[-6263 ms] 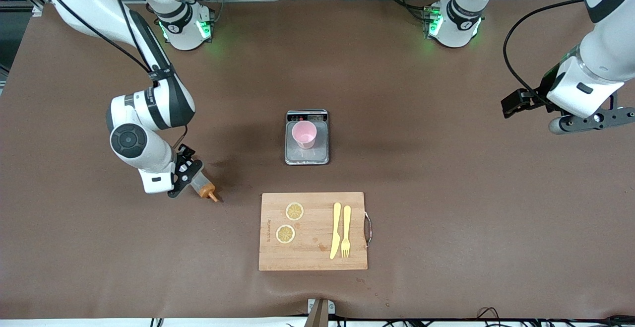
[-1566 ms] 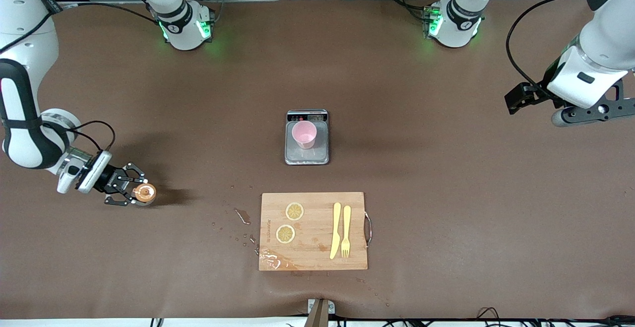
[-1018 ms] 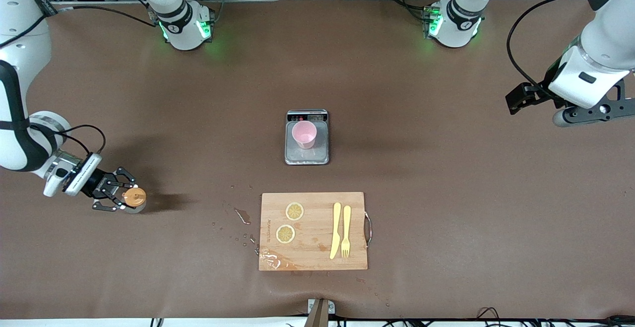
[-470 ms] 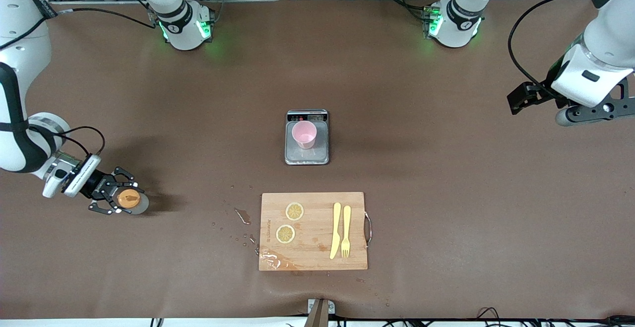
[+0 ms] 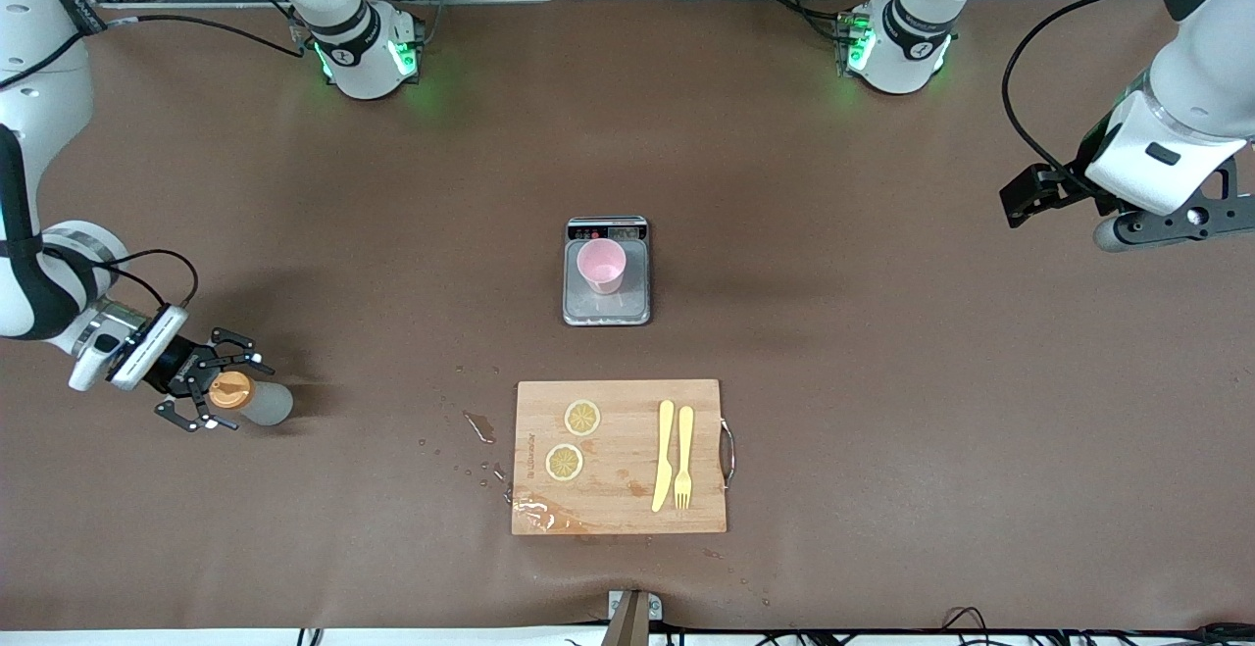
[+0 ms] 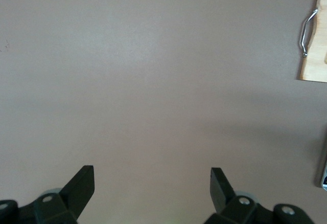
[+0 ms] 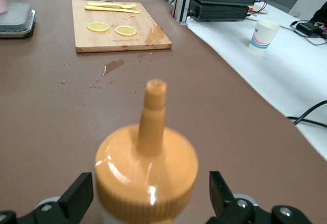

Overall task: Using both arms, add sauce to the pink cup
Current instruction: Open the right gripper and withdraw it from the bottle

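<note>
The sauce bottle point(image 5: 257, 401), frosted white with an orange nozzle cap, stands on the table at the right arm's end. My right gripper point(image 5: 233, 394) is open, with its fingers on either side of the cap and not touching it. In the right wrist view the cap point(image 7: 147, 170) fills the gap between the spread fingertips point(image 7: 82, 191). The pink cup point(image 5: 600, 266) stands upright on a small scale point(image 5: 608, 309) at the table's middle. My left gripper point(image 5: 1167, 227) waits open and empty over bare table at the left arm's end point(image 6: 152, 175).
A wooden cutting board point(image 5: 620, 504) with two lemon slices point(image 5: 581, 418), a yellow knife and a fork point(image 5: 683, 457) lies nearer the front camera than the scale. Spilled drops point(image 5: 478, 426) lie between board and bottle. The board's handle point(image 6: 306, 32) shows in the left wrist view.
My right arm carried the bottle from near the table's middle to the right arm's end and stood it up. In the last half second the gripper and the cap shifted slightly farther that way. The left arm barely moved.
</note>
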Robot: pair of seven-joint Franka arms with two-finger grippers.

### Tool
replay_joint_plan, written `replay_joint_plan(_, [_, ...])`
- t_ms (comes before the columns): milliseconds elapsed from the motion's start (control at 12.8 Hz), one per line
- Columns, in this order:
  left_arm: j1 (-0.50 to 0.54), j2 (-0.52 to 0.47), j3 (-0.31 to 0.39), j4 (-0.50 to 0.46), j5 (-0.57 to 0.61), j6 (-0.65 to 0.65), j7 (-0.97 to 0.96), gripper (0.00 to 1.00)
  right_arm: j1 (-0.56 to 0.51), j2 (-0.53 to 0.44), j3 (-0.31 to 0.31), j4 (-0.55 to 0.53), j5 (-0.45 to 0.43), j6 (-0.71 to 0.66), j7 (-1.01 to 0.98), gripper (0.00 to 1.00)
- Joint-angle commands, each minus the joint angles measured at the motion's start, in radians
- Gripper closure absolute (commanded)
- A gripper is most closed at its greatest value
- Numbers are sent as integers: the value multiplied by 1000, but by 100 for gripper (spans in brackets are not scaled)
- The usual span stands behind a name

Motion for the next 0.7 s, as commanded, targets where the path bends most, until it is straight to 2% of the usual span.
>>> replay_joint_plan(0, [-3,-1,-15,3,28,-10,-11,0,-9,-28,-16,64,-58,-17,5,0])
replay_joint_plan(157, [-3,-6,-17,0,28,-13,-13,0,-16,-35,-21,118,-182,-17,60,0])
replay_joint_plan(313, [-3,-9,-18,0,28,-18,-11,0,-21,-54,-28,140,-239,-49,101,0])
replay_joint_plan(391, [-2,-9,-18,-2,28,-18,-11,0,-16,-70,-39,141,-262,-59,150,0])
replay_joint_plan(626, [0,-9,-26,-2,27,-18,-10,0,-9,-135,-39,161,-421,-114,364,0])
